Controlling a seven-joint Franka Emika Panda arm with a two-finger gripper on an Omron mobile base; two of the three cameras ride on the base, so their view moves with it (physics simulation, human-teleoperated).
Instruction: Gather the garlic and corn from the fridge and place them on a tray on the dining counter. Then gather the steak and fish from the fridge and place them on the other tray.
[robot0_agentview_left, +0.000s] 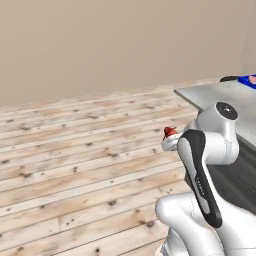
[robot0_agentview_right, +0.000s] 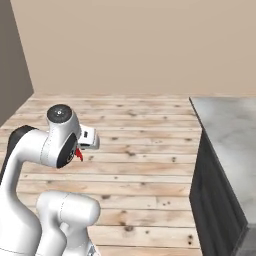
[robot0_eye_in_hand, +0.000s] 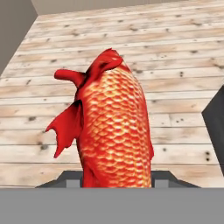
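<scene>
A fish with orange-red scales and red fins stands upright between my fingers, and my gripper is shut on its lower body. From the base views, only a red tip of the fish pokes out beside the gripper, which hangs over the wooden floor. The dining counter, grey marbled stone, lies to the right. At its far end a bright-blue tray shows at the frame edge with a small pinkish-red piece on it.
Pale plank floor spreads ahead and left, up to a beige wall. The counter's dark-grey cabinet front drops close on the right. A black stool seat sits beyond the counter. A grey upright surface stands at the left.
</scene>
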